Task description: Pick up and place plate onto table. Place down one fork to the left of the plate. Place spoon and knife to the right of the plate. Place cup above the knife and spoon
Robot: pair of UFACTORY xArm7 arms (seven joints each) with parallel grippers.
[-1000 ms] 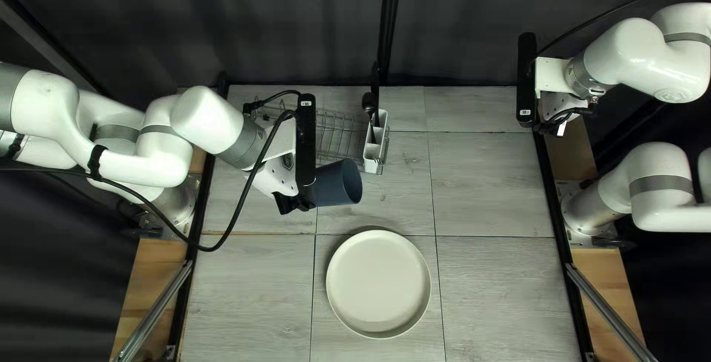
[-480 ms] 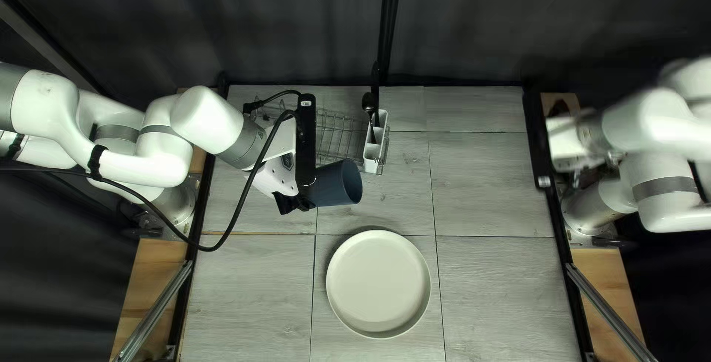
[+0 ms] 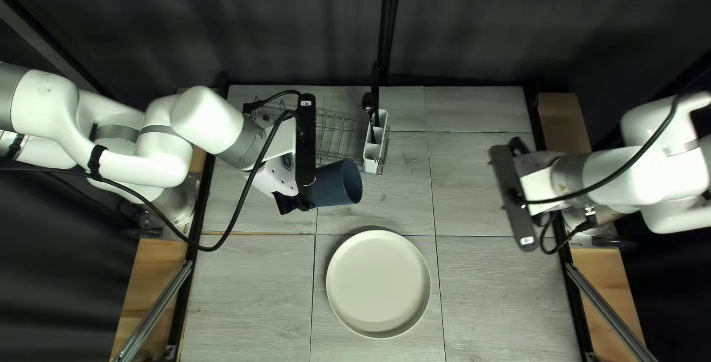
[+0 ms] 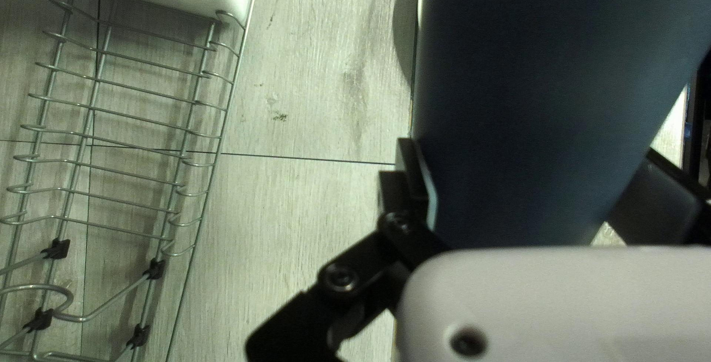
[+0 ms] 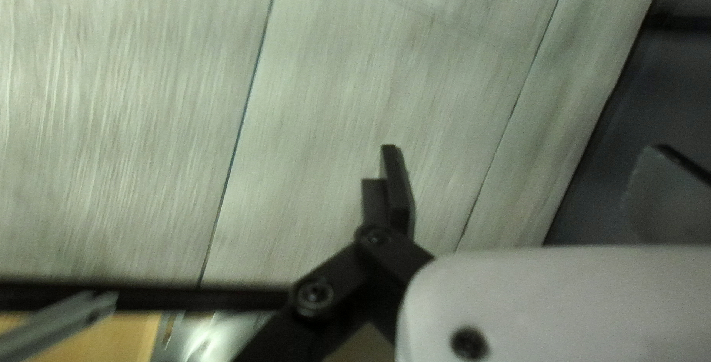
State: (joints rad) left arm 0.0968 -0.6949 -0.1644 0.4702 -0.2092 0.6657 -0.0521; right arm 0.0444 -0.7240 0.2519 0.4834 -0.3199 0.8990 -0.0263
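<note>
It's cup time: the left pincer (image 4: 537,177) holds the blue cup (image 3: 339,183) tipped between its fingers, I think, and next should carry it right of the plate (image 3: 378,284) and stand it up.

Clock centred on round cream plate (image 3: 378,283), top left view. Gray wood-look tabletop (image 3: 496,288) is offering passage at 3 and 9. Tilted dark-blue cup (image 3: 333,184) is obstructing 11; silver wire rack (image 3: 341,136), 11–12; white plastic caddy (image 3: 372,156), 12. White right arm (image 3: 648,173) is blocking 2; white left arm (image 3: 211,121), 10–11.
</note>
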